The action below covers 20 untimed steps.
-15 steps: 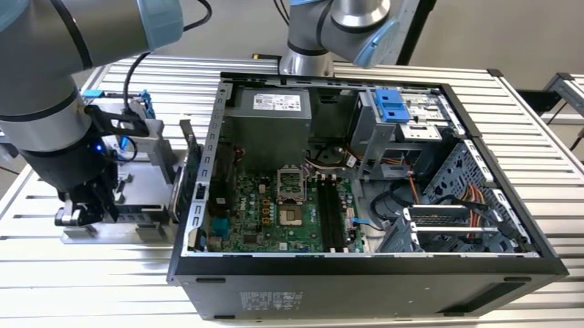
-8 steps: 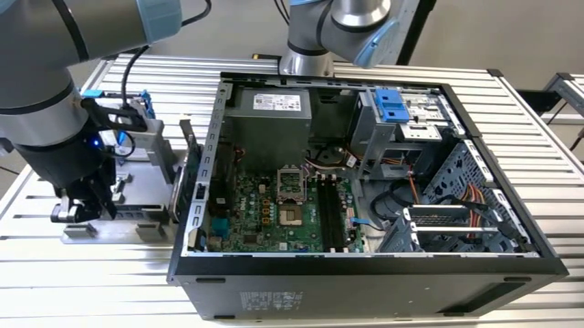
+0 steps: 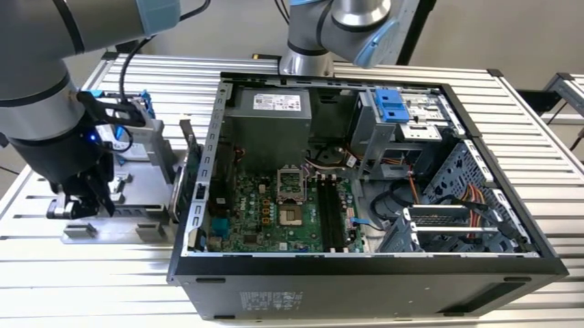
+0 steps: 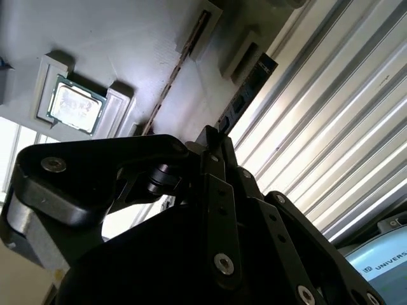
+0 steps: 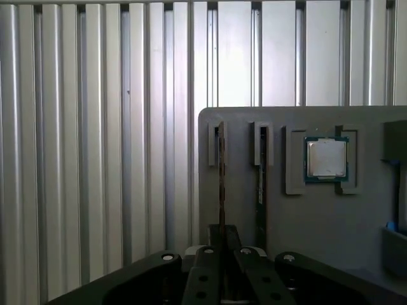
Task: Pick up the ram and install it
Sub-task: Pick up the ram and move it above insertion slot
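Observation:
The ram (image 5: 220,178) is held on edge in my gripper above the outer slot of a grey parts holder (image 5: 318,222), close to the holder's edge. In the second wrist view the ram (image 4: 247,92) shows as a dark stick running away from my fingertips. My gripper (image 5: 221,238) sits in line with it, its black fingers drawn together on the stick's near end. In the second wrist view the gripper (image 4: 213,136) tips meet right at the stick's end. In the exterior view the gripper (image 3: 78,205) hangs low over the holder (image 3: 119,229), at the exterior view's left.
A second stick (image 5: 261,171) stands in the neighbouring slot, and a square silver processor (image 5: 326,159) lies in a recess beyond it. The open computer case (image 3: 365,273) fills the middle, with the motherboard's memory slots (image 3: 330,219) showing. A blue-framed drive (image 3: 123,113) stands behind the holder. A ribbed metal table (image 3: 91,287) lies underneath.

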Each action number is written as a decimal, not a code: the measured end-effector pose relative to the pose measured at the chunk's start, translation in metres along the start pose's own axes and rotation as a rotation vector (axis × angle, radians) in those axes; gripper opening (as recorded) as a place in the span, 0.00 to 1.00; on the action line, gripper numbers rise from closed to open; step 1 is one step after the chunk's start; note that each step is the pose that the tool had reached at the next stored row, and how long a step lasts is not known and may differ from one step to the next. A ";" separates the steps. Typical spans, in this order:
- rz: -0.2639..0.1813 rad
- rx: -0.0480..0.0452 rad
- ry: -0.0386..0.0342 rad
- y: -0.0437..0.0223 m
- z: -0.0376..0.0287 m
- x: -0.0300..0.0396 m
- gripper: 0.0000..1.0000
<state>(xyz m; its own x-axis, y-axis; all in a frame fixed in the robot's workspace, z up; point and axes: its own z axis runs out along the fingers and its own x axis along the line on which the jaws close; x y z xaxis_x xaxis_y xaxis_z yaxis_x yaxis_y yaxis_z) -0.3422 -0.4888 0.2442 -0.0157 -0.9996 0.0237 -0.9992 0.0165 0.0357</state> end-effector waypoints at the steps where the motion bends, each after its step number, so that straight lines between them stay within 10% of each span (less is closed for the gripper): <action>1: 0.000 0.0000 0.0000 0.0001 -0.0013 0.0000 0.00; 20: 0.000 -0.0001 0.0000 0.0007 -0.0197 0.0005 0.00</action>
<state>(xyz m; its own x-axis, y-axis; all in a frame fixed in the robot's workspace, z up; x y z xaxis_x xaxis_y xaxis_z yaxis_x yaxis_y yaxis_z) -0.3423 -0.4888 0.2639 -0.0156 -0.9996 0.0237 -0.9992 0.0165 0.0358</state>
